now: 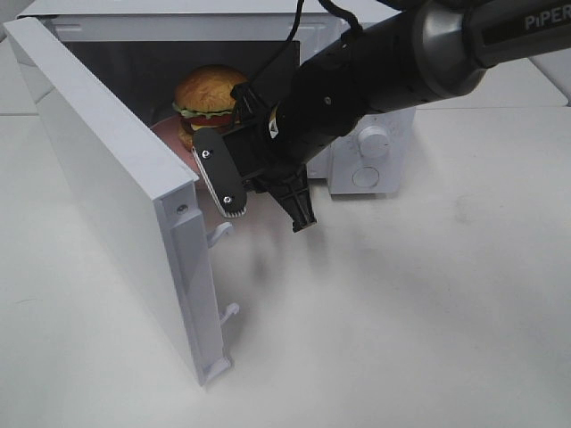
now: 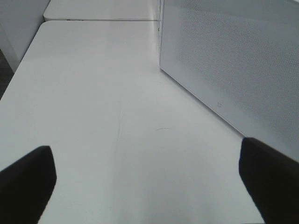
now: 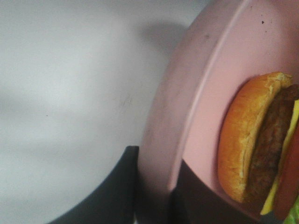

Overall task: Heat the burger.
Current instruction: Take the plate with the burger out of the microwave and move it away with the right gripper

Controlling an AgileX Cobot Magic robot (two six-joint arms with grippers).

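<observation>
The burger (image 1: pixel 210 94), with a golden-brown bun, lettuce and tomato, sits on a pink plate (image 1: pixel 165 134) at the mouth of the open microwave's dark cavity. My right gripper (image 1: pixel 268 218) reaches in from the right and is shut on the plate's near rim. In the right wrist view the plate's rim (image 3: pixel 187 93) runs between the two dark fingers and the burger (image 3: pixel 257 144) lies just beyond them. My left gripper (image 2: pixel 149 186) is open over bare table, with nothing between its fingers, and is out of the high view.
The white microwave's door (image 1: pixel 98 178) swings out to the front left, its latch hooks pointing right. Two knobs (image 1: pixel 370 156) sit on its panel behind my right arm. The microwave's finely patterned open door stands beside my left gripper.
</observation>
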